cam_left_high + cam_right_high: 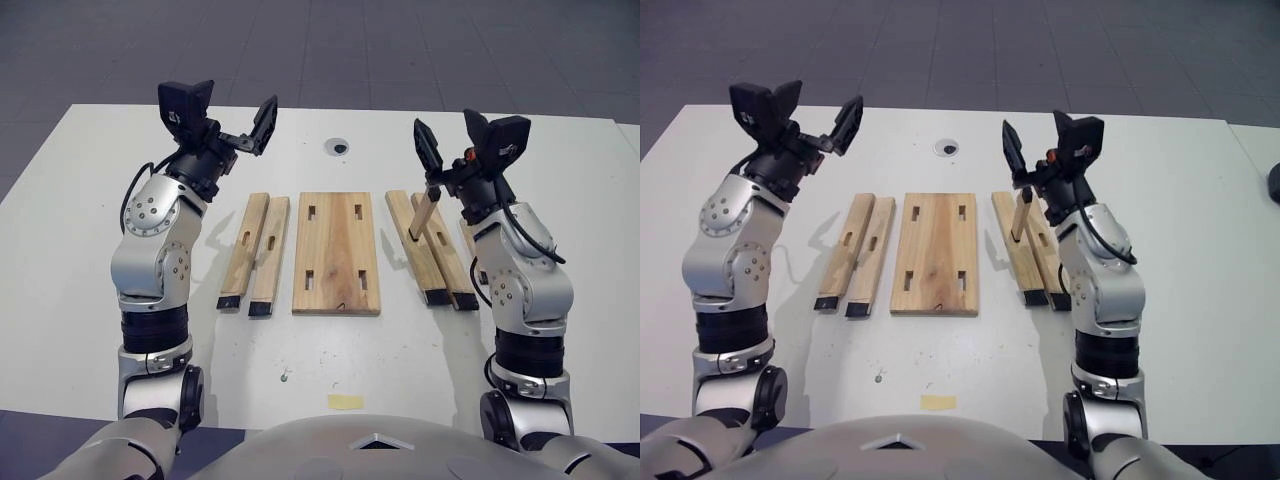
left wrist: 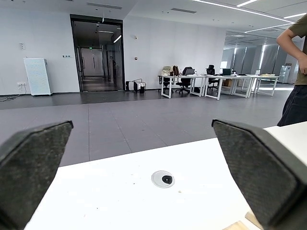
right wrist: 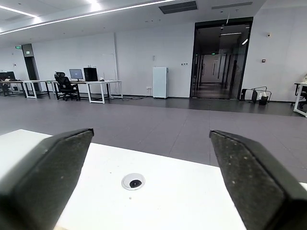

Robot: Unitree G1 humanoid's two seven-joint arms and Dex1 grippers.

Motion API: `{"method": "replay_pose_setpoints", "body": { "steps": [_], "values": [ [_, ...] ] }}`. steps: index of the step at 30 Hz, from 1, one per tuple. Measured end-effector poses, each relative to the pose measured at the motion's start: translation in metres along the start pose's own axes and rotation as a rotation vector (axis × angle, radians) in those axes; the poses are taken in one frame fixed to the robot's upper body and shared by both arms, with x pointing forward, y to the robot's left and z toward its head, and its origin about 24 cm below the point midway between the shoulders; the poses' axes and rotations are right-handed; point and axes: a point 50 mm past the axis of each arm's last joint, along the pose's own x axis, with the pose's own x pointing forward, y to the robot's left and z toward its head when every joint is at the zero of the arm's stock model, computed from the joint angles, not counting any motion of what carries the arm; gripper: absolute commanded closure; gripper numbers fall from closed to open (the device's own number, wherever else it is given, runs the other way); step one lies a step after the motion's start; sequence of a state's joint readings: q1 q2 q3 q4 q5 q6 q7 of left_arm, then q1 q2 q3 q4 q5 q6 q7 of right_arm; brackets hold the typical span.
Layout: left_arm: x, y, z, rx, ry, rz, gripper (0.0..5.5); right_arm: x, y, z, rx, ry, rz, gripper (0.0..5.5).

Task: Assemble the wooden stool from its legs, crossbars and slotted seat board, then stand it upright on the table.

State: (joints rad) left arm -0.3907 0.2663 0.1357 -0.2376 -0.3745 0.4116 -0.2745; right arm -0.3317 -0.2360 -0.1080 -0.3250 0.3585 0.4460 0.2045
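The slotted seat board (image 1: 336,252) lies flat in the middle of the white table (image 1: 560,200). Two legs (image 1: 256,252) lie side by side to its left. Another two legs (image 1: 432,250) lie to its right. A short crossbar (image 1: 424,214) stands tilted up from the inner right leg, its top close under my right wrist. My left gripper (image 1: 228,118) is raised above the far end of the left legs, open and empty. My right gripper (image 1: 450,140) hovers above the far end of the right legs, open, with nothing between its pads (image 3: 43,177).
A round cable grommet (image 1: 338,147) sits in the table beyond the seat board. A yellow tape scrap (image 1: 345,401) lies near the front edge. A dark object (image 1: 1273,185) shows at the far right edge. Bare table lies left, right and in front of the parts.
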Motion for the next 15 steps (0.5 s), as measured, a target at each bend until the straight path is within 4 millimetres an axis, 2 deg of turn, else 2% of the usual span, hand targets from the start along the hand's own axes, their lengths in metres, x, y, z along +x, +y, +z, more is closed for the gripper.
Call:
{"method": "replay_pose_setpoints", "body": {
  "steps": [2, 6, 8, 9, 10, 12, 15],
  "values": [
    [0.0, -0.001, -0.002, -0.007, -0.001, 0.001, 0.1, 0.006, 0.002, 0.011, 0.008, -0.021, 0.019, 0.19],
    [-0.001, -0.002, -0.003, 0.0, 0.006, 0.008, 0.1, 0.018, 0.008, 0.04, 0.018, -0.11, 0.054, 0.14],
    [-0.003, -0.002, -0.005, 0.003, 0.01, 0.012, 0.1, 0.02, 0.008, 0.041, 0.014, -0.114, 0.06, 0.14],
    [-0.004, -0.002, -0.006, 0.002, 0.013, 0.015, 0.1, 0.022, 0.007, 0.034, 0.017, -0.099, 0.062, 0.14],
    [-0.004, -0.002, -0.006, 0.001, 0.015, 0.018, 0.1, 0.024, 0.004, 0.018, 0.029, -0.046, 0.052, 0.14],
    [-0.005, -0.001, -0.007, 0.0, 0.017, 0.024, 0.1, 0.016, -0.006, -0.037, 0.046, 0.133, 0.008, 0.14],
    [-0.005, 0.0, -0.007, 0.0, 0.019, 0.026, 0.1, 0.013, -0.012, -0.046, 0.021, 0.094, 0.008, 0.14]
  ]
}}
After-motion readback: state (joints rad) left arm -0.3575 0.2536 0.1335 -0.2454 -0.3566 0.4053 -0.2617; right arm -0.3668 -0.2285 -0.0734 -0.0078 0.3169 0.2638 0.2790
